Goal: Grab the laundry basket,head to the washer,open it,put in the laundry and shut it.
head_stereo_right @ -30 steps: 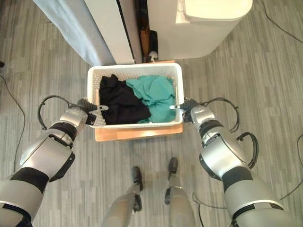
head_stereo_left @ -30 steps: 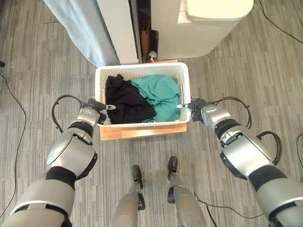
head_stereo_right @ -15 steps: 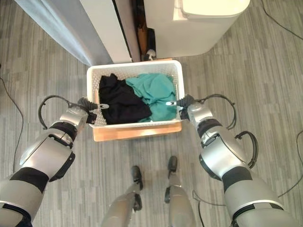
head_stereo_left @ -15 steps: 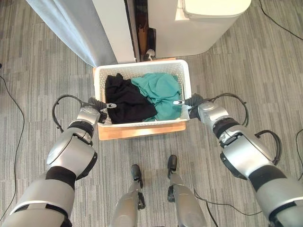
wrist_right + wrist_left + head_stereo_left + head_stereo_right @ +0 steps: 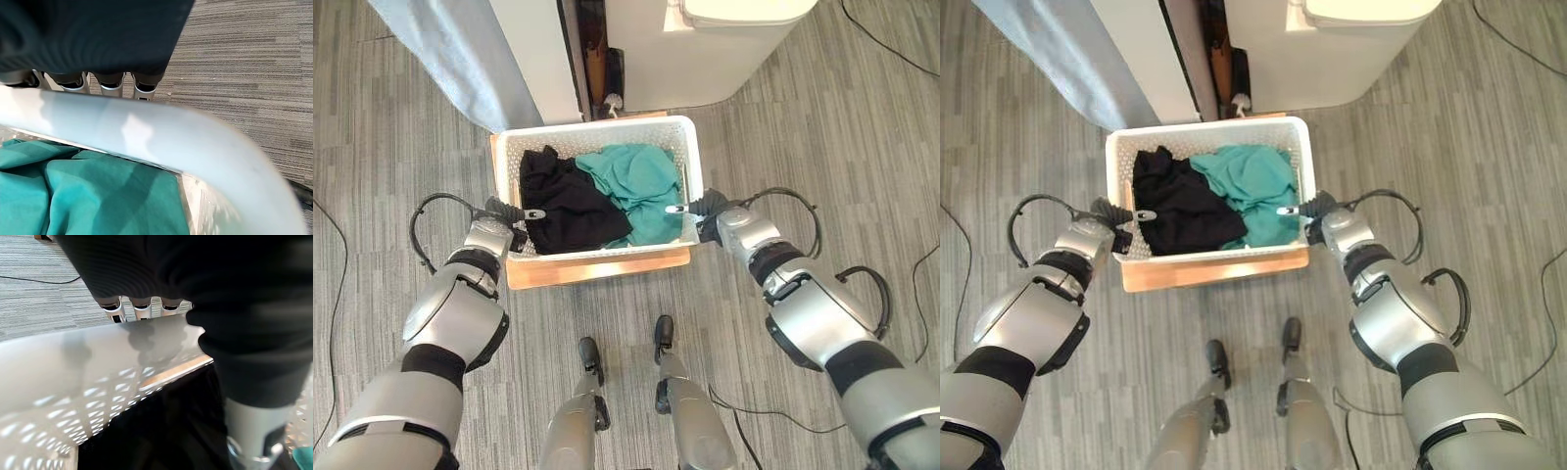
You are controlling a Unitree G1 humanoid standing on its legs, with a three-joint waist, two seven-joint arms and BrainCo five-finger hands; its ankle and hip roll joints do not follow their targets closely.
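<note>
Open around the basket's (image 5: 597, 132) left rim, the left hand (image 5: 499, 217) has its thumb hooked over the edge into the basket and its fingers (image 5: 142, 308) pointing down the outside wall, as the left wrist view shows. The basket is white with perforated walls and sits on a low wooden stand (image 5: 597, 267) whose edge shows along the basket's near side.

Inside the basket, a black garment (image 5: 563, 201) fills the left half, and a teal garment (image 5: 641, 186) fills the right half, the two touching along the middle.

On the basket's right rim, the right hand (image 5: 710, 211) is open the same way: thumb over the edge above the teal garment, fingers (image 5: 110, 81) pointing down the outer wall, seen in the right wrist view.

Beyond the basket's far side stand a white panel (image 5: 533, 54) on the left with a grey-blue curtain (image 5: 450, 49) beside it, and a white washer (image 5: 724, 44) on the right. A dark gap between panel and washer lies just behind the basket's far rim.
</note>
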